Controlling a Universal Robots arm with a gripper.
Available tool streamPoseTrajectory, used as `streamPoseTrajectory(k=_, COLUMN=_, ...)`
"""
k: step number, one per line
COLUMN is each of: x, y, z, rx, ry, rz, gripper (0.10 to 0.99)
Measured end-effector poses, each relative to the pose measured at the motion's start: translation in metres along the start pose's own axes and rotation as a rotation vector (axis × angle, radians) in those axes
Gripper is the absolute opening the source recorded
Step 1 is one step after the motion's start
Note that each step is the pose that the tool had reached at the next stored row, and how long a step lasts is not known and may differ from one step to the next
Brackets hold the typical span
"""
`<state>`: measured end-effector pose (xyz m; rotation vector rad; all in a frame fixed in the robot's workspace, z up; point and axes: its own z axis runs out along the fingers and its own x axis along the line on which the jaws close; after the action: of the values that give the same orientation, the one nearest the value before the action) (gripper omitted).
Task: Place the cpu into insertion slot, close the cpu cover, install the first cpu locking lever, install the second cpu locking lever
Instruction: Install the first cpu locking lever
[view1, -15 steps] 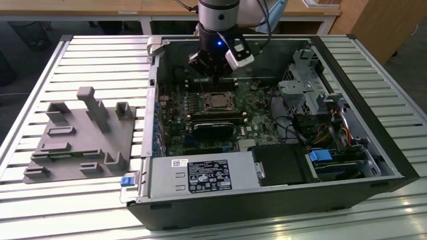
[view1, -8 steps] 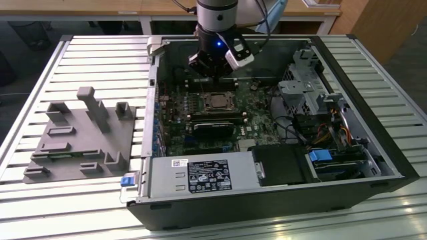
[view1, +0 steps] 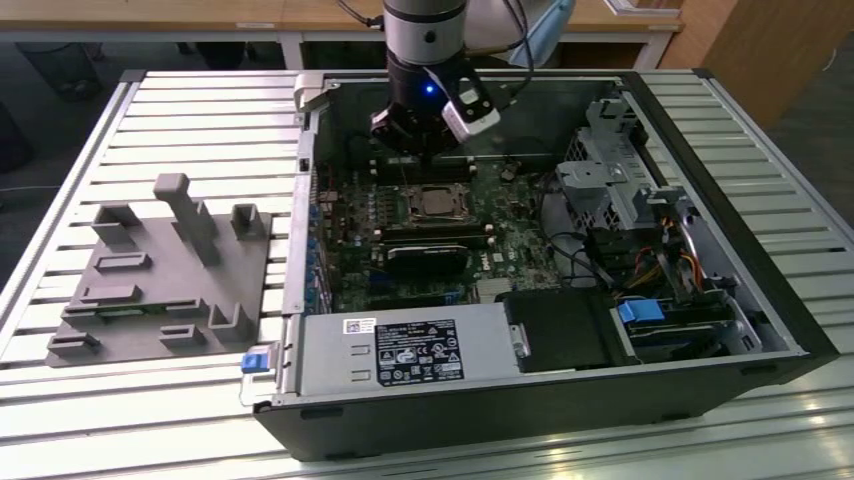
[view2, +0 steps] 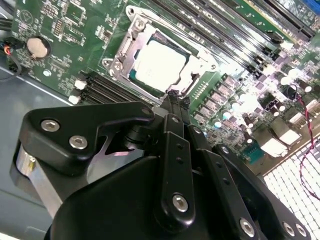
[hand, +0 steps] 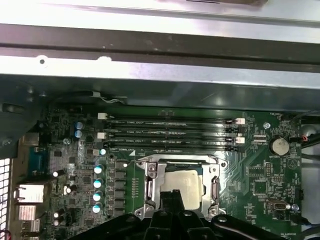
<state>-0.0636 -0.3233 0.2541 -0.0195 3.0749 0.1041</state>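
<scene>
Lying on its side on a slatted metal table (view1: 200, 110), an open desktop computer case (view1: 534, 415) takes up most of the exterior view, with wooden desks behind it. A grey moulded fixture (view1: 160, 270) sits on the slats at the exterior view's left, close beside the case.

Inside the case, the green motherboard (view1: 350, 215) faces up. The cpu (view1: 430, 204) (view2: 159, 62) (hand: 182, 185) lies flat in the socket (view2: 116, 67), and the cpu cover (view2: 131, 36) (hand: 150, 182) is down around it, framing its dull metal top. How the locking levers stand cannot be told.

The gripper (view1: 424, 162) (view2: 175, 100) (hand: 172, 194) hangs just beside the socket's edge, fingers drawn narrow and close together with nothing between them. In both wrist views its black body hides the near edge of the socket.

Four memory slots (hand: 170, 134) run beside the socket, and a coin cell battery (view2: 37, 46) (hand: 279, 146) sits past them. A row of capacitors (hand: 98, 182) stands on the socket's other side. In the exterior view a black block (view1: 427, 262) lies near the cpu, the power supply (view1: 380, 352) lies along the near wall, and a drive cage (view1: 607, 180) with loose cables crowds the exterior view's right.
</scene>
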Motion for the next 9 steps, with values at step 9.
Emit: streamPoseTrajectory(k=9, x=0.003, y=0.0, z=-0.0001, rx=-0.015, ry=0.0301, rz=0.004, gripper=0.125)
